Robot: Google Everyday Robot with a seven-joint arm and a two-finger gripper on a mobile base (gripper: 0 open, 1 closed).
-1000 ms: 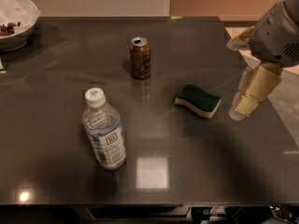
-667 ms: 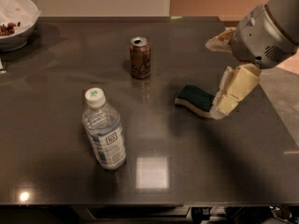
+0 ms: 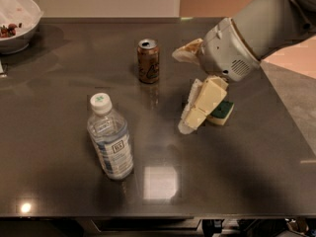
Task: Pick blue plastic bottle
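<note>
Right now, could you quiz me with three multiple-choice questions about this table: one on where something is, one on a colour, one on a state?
1. The gripper is: A) by the sponge, right of the bottle; B) gripping the bottle; C) at the far left.
2. The bottle's cap is: A) red; B) white; C) black.
3. The bottle is: A) lying flat; B) lifted; C) standing on the table.
1 A: it hangs beside the sponge, apart from the bottle. 2 B: the cap shows white. 3 C: it stands upright, untouched.
</note>
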